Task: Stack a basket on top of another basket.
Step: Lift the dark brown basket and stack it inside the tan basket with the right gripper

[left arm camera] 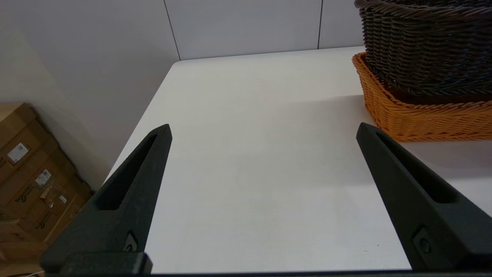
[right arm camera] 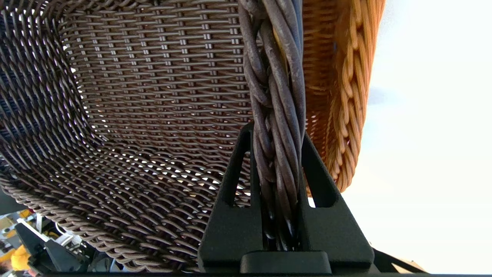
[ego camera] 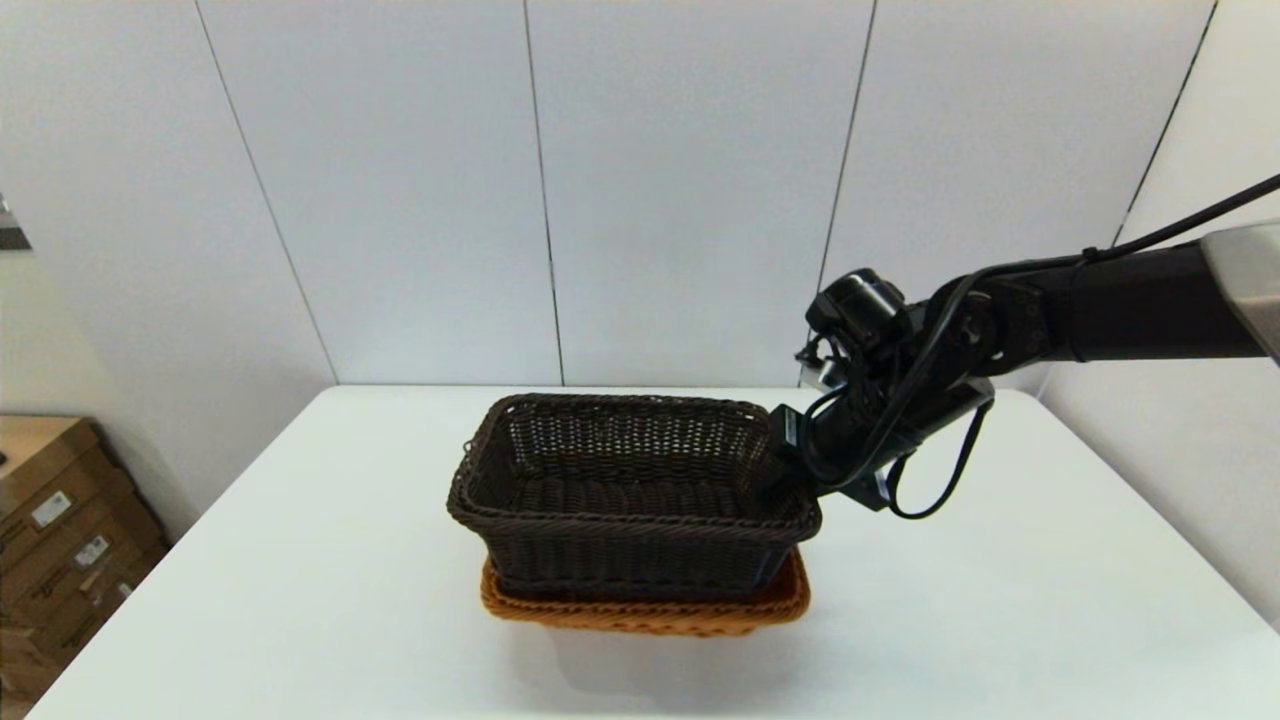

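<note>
The dark brown basket (ego camera: 630, 490) sits partly inside the orange-tan basket (ego camera: 650, 610) near the middle of the table. My right gripper (ego camera: 785, 470) reaches in from the right and is shut on the dark basket's braided rim (right arm camera: 278, 115), one finger inside the wall and one outside. The wrist view shows the orange basket (right arm camera: 338, 88) just beyond that rim. My left gripper (left arm camera: 263, 130) stands open over bare table to the left of both baskets (left arm camera: 423, 111), holding nothing. The left arm is out of the head view.
The white table (ego camera: 300, 560) ends at a grey panelled wall behind. Cardboard boxes (ego camera: 60, 530) stand on the floor past the table's left edge. A black cable (ego camera: 940, 480) loops below the right wrist.
</note>
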`<move>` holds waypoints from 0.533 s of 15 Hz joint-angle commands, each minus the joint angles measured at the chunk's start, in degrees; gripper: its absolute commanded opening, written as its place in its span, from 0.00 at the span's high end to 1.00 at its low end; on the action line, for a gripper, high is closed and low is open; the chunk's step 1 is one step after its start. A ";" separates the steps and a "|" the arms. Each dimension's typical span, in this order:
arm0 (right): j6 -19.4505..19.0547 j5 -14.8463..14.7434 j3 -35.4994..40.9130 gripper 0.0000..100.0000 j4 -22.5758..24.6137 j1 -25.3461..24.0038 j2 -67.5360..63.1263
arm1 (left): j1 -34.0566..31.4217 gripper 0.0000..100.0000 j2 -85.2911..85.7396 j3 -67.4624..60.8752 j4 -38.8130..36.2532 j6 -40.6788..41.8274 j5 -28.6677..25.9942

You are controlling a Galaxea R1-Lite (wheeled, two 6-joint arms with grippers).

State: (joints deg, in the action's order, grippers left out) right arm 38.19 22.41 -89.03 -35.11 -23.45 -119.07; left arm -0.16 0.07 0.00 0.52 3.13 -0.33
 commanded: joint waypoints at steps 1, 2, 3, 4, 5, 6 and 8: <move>-0.58 -0.08 -0.01 1.00 0.30 0.60 -0.38 | -0.02 0.00 -0.07 -0.26 0.00 0.03 -0.02; -0.58 -0.26 -0.01 1.00 0.74 0.69 -0.47 | -0.02 0.00 -0.07 -0.26 0.00 0.03 -0.02; -0.58 -0.52 -0.01 1.00 0.92 0.87 -0.82 | -0.02 0.00 -0.07 -0.26 0.00 0.03 -0.02; -0.66 -1.05 -0.01 1.00 1.01 0.87 -0.99 | -0.02 0.00 -0.07 -0.26 0.00 0.03 -0.02; -1.02 -1.49 0.08 1.00 1.01 0.87 -1.17 | -0.02 0.00 -0.07 -0.26 0.00 0.03 -0.02; -1.54 -1.58 0.17 1.00 1.01 0.95 -1.26 | -0.02 0.00 -0.07 -0.26 0.00 0.03 -0.02; -1.81 -1.66 0.17 1.00 1.01 1.04 -1.70 | -0.02 0.00 -0.07 -0.26 0.00 0.03 -0.02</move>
State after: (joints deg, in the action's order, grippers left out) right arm 36.22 20.66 -88.87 -33.90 -22.48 -120.31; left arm -0.16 0.07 0.00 0.52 3.13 -0.33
